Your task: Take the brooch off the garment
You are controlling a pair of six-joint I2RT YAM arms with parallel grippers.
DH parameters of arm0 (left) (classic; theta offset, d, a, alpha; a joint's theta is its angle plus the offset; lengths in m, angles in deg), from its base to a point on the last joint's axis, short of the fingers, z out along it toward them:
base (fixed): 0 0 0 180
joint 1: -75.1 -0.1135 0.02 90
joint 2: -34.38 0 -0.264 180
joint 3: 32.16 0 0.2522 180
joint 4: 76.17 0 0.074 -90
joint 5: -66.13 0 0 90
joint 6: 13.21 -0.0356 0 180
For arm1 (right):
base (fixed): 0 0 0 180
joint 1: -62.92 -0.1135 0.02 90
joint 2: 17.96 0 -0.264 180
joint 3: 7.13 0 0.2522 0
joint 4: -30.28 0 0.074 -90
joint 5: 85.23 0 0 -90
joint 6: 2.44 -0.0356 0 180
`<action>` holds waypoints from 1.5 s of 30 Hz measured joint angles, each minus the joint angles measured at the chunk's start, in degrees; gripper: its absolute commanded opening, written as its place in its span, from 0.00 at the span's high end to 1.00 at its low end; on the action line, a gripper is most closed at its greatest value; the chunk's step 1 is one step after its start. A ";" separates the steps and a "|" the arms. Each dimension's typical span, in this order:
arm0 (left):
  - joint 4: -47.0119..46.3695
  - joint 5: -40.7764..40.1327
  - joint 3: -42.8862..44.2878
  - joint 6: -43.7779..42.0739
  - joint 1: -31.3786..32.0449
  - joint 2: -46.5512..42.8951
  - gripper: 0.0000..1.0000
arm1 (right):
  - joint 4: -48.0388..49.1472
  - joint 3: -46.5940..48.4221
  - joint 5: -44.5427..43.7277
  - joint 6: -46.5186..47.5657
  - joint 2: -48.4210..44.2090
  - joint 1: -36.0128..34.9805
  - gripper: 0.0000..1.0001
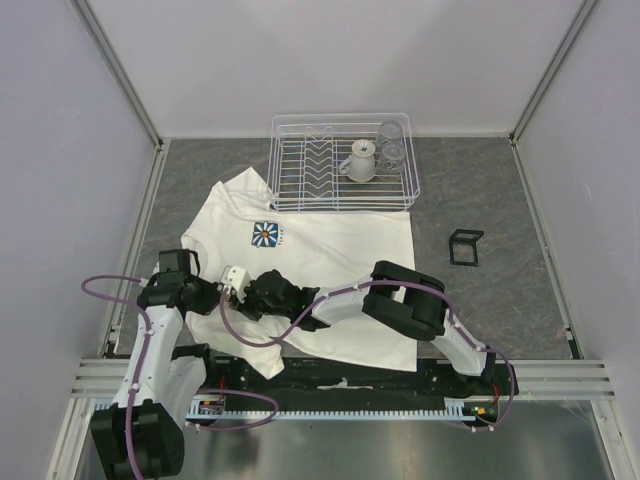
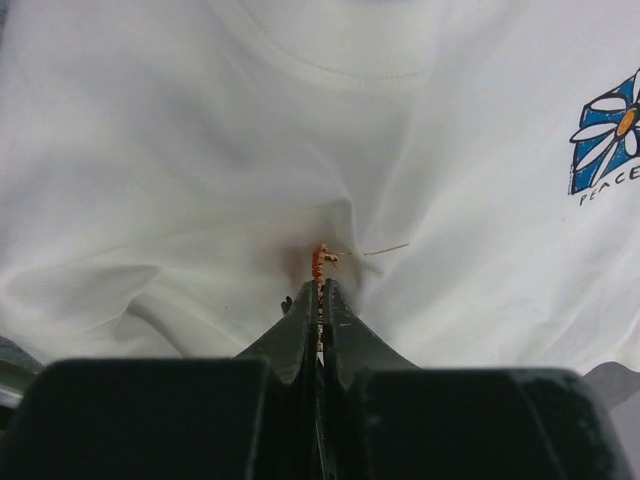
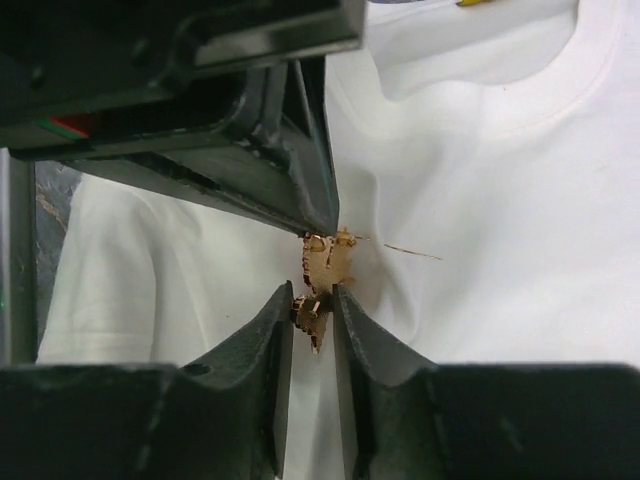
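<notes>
The white garment [image 1: 340, 260] lies flat on the table, its blue daisy logo [image 1: 266, 235] near the collar. Both grippers meet over its left part. In the left wrist view my left gripper [image 2: 320, 285] is shut on the orange-red brooch [image 2: 318, 260], seen edge-on just above the bunched cloth [image 2: 200, 150], with a thin pin sticking out to the right. In the right wrist view my right gripper [image 3: 314, 295] is closing on the lower part of the brooch [image 3: 330, 262], while the left gripper's fingers [image 3: 290, 180] hold its top. In the top view the left gripper [image 1: 236, 284] and right gripper [image 1: 256, 293] hide the brooch.
A white wire dish rack [image 1: 340, 207] stands at the back on the shirt's upper edge, holding a white cup [image 1: 360, 160] and clear glasses [image 1: 390, 145]. A small black frame [image 1: 465, 247] stands right of the shirt. The shirt's bottom hem lies at the right.
</notes>
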 measured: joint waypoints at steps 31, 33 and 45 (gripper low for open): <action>-1.29 -0.20 17.86 -15.54 -0.22 -11.10 0.37 | 18.67 7.19 39.23 -39.67 9.81 9.18 0.92; -2.56 1.79 18.97 -17.35 -0.22 -10.45 0.37 | 19.98 2.84 39.82 -41.00 6.78 10.88 0.92; -18.01 26.03 14.29 -17.20 2.27 -0.07 0.43 | 5.57 -17.84 -2.08 -9.94 -24.00 13.73 1.00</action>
